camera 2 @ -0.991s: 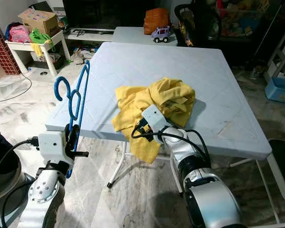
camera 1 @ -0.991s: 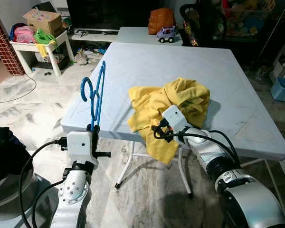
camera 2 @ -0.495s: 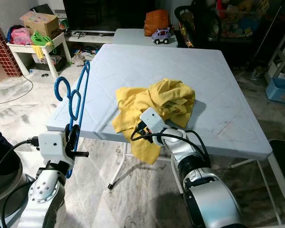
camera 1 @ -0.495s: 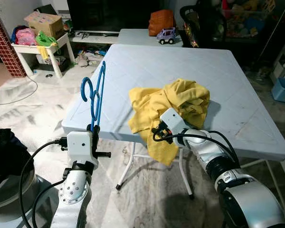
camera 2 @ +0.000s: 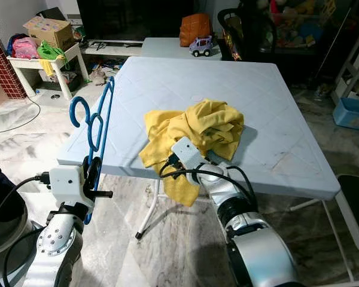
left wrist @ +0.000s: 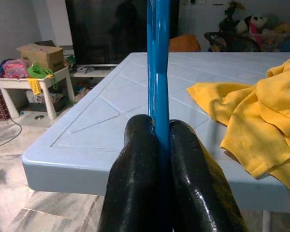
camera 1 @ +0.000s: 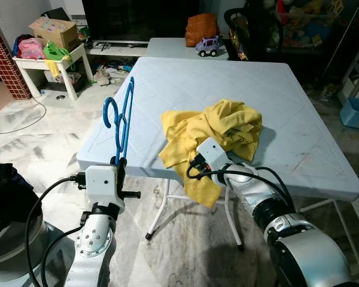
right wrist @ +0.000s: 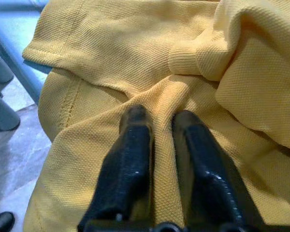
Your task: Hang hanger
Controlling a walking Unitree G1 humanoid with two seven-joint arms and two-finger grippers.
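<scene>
A: Starting on the left, what is the left gripper (left wrist: pixel 157 140) doing?

B: It is pinching the blue hanger (camera 1: pixel 121 122) by its shoulder, fingers closed tight on the plastic, with the hook rising straight above the gripper beside the near corner of the white folding table (camera 1: pixel 299 107).

A: How is the hanger likely to handle?

B: Light, stiff and probably slick (thin glossy plastic), so it may pivot between the fingers; a hold nearer the neck should steady it.

A: And to the right?

B: The right gripper (right wrist: pixel 157 125) is pressing into the yellow polo shirt (camera 1: pixel 218 128) at the table edge, its fingers slightly parted with a fold of knit bunching between them. The shirt looks soft and limp.
</scene>
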